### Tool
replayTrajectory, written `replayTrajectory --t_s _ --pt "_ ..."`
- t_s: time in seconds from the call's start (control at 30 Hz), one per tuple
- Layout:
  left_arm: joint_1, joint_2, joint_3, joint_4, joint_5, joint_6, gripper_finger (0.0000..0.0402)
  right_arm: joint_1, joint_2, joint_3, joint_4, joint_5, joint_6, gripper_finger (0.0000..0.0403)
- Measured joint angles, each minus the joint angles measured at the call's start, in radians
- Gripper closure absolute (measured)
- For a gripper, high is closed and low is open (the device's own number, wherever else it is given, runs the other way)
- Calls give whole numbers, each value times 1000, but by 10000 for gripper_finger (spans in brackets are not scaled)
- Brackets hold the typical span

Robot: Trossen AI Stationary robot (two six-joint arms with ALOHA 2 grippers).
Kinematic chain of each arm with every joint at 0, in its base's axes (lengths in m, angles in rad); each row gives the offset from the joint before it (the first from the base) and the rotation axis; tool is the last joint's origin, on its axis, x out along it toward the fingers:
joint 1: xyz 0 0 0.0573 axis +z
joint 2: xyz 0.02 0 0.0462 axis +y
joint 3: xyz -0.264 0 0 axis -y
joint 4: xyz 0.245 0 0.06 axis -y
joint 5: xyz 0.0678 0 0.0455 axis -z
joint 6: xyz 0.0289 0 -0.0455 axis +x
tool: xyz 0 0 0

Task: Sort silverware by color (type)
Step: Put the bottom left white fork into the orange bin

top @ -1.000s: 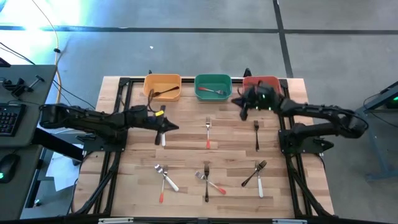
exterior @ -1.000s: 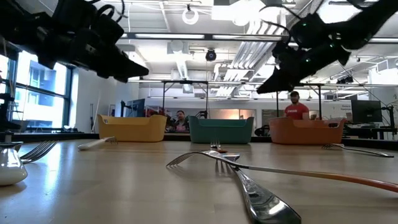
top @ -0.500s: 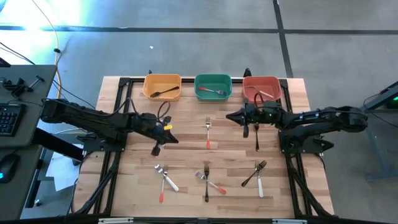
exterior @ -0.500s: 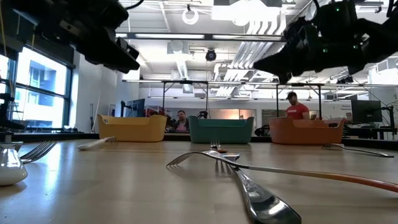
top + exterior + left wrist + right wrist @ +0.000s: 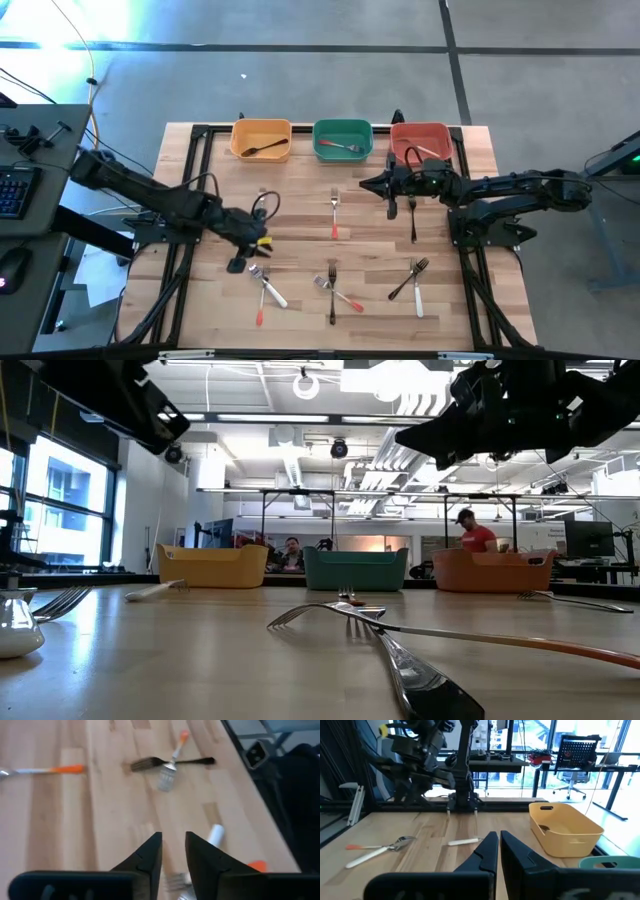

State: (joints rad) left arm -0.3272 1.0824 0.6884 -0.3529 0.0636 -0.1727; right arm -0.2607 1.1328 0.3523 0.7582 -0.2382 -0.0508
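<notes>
Forks and spoons lie flat on the wooden table: an orange-handled fork (image 5: 335, 212), a black fork (image 5: 412, 217), a white and an orange piece crossed (image 5: 263, 287), a cluster (image 5: 335, 290) and a pair (image 5: 412, 280). My left gripper (image 5: 240, 263) hovers just behind the crossed white and orange pieces, its fingers a narrow gap apart and empty (image 5: 173, 855). My right gripper (image 5: 370, 184) is shut and empty, held level above the table in front of the green bin (image 5: 342, 140).
The yellow bin (image 5: 261, 138) holds a black fork, the green bin a silver-headed piece, and the red bin (image 5: 420, 142) a white-handled piece. All three stand along the far edge. A black frame (image 5: 200, 200) rims the table. People show in the room behind (image 5: 477, 530).
My left gripper has gone toward the table's near edge and is now beside the crossed white and orange pieces. My right gripper has drawn back from over the red bin toward the table's middle and turned from pointing down to level; a white-handled piece now shows in that bin.
</notes>
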Motion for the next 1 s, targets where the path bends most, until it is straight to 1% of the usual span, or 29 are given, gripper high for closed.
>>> replayTrajectory --t_s 0.2,0.33,0.5,0.67,0.77,1.0 --pt "-84 18 3 -37 -51 -57 286 0 0 0 1 0 1 398" --pt "-133 67 3 -43 -56 -83 275 0 0 0 0 0 20 398" --pt "-183 161 3 -39 -62 -89 272 0 0 0 -7 0 28 398" --pt "-208 234 3 -40 -72 -109 272 0 0 0 -6 0 28 398" --pt "-216 257 3 -39 -68 -131 272 0 0 1 -6 0 27 398" --pt "-237 286 3 -23 -83 -123 272 0 0 1 -6 0 25 398"
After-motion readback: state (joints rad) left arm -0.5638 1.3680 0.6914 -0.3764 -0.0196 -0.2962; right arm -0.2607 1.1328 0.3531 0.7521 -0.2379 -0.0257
